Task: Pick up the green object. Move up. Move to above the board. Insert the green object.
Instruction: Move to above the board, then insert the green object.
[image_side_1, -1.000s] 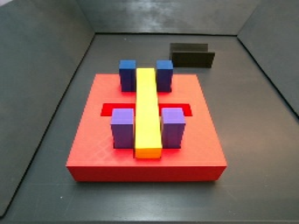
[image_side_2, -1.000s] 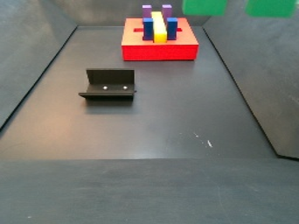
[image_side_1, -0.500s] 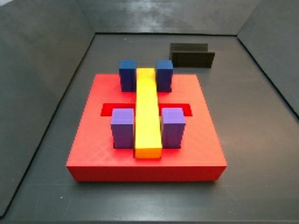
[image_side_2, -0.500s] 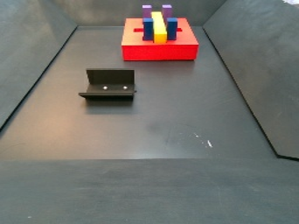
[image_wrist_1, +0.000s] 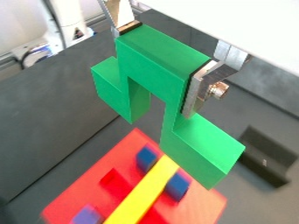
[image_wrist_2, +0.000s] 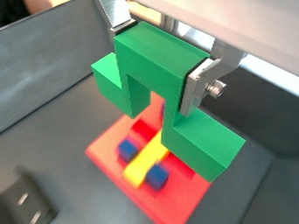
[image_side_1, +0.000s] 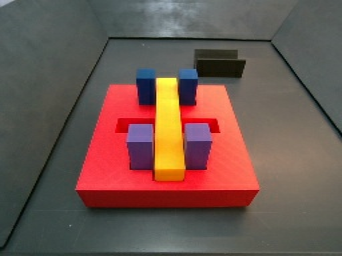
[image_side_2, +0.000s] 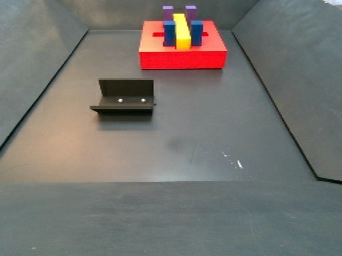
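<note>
Overhead, the hand (image_wrist_1: 163, 59) grips the green piece (image_wrist_1: 162, 96) by its taller middle block. Both hang above the red board (image_wrist_2: 176, 194). Neither shows in the side views.

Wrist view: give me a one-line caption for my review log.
Pincer shut on the green object, held in the air above the red board with its yellow bar.
</note>
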